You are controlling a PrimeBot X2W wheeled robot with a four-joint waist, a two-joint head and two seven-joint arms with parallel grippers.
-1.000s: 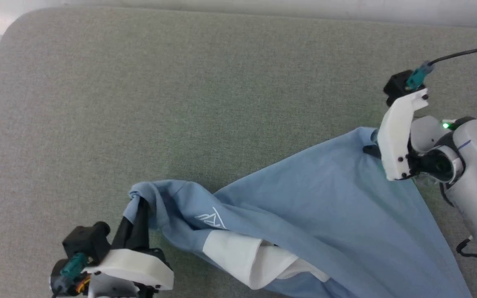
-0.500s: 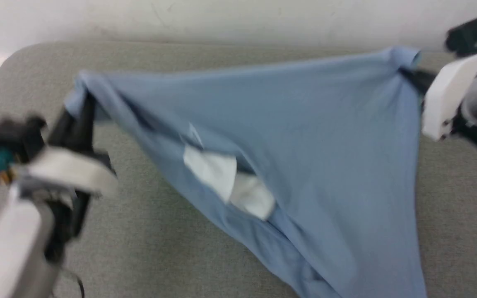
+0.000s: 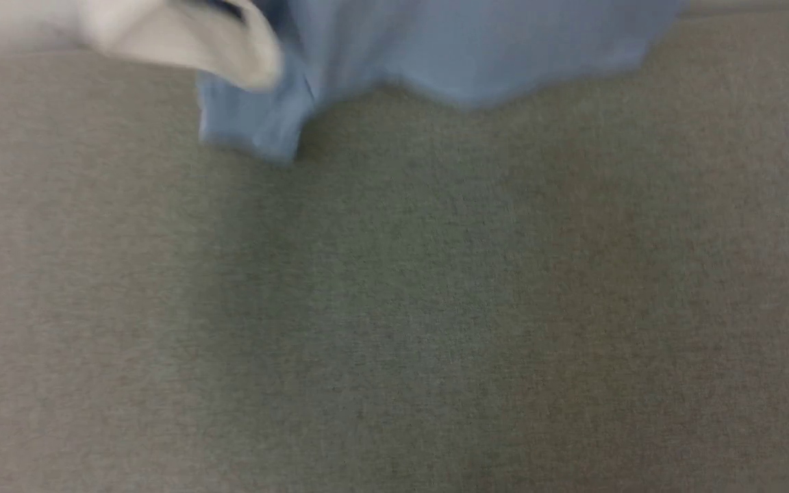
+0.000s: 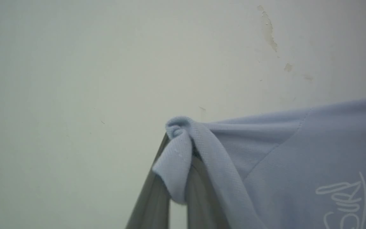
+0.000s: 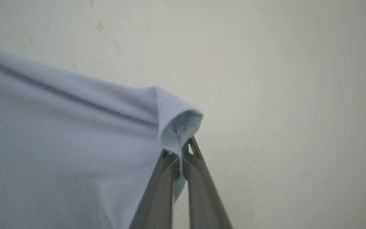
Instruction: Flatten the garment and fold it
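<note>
The light blue T-shirt [image 5: 59,127] is held up in front of a pale wall [image 4: 75,63], stretched between both claws. The left gripper [image 4: 179,149] is clamped tight on a bunched corner, and the right gripper [image 5: 183,156] is pinched closed on a rolled edge (a thin fold is caught between its fingers). In the blurry head view, the shirt's lower edge is seen over the grey padded surface [image 3: 435,308].

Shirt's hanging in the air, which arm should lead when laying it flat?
Probably the right: the right gripper pinches a garment corner cleanly at its tips, while the left gripper has fabric bunched round its fingers.
</note>
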